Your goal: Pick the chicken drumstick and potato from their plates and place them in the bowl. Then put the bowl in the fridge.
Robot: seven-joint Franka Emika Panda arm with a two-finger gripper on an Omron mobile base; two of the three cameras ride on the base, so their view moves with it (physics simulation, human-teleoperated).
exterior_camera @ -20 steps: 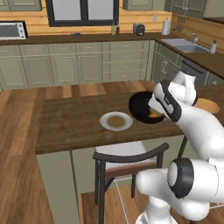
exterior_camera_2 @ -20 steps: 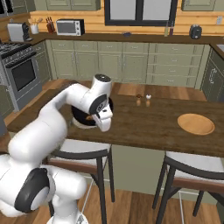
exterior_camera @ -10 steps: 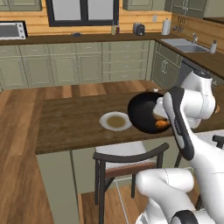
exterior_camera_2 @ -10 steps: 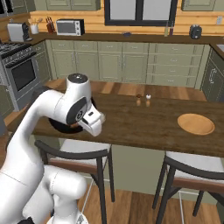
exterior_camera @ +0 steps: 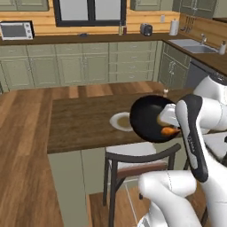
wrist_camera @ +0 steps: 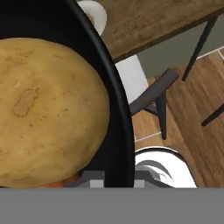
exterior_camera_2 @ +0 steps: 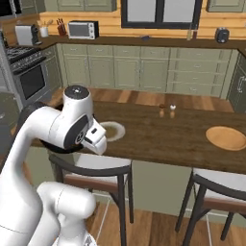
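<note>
The jaws themselves are seen in the hand view, parted, with the bowl's rim between them, and the bowl [exterior_camera: 148, 118] is carried at the hand and lifted clear of the counter [exterior_camera: 84, 124]. In the left base view the gripper [exterior_camera: 170, 125] is seen at the right rim of the glossy black bowl, with an orange-brown piece, taken for the chicken drumstick [exterior_camera: 169, 131], showing just at the hand, low on that rim. In the hand view the potato [wrist_camera: 46, 109] is seen lying inside the bowl [wrist_camera: 116, 109], very close in front of the jaws, with the black wall curving just beside it and a thin orange sliver beneath its near edge. The pale grey-white plate [exterior_camera: 119, 121] is seen on the counter just behind and beside the bowl, partly covered by it. The tan-orange plate [exterior_camera_2: 226, 138] lies on the counter well apart from the gripper, at the far end. A chair [wrist_camera: 151, 96] stands below the held bowl.
</note>
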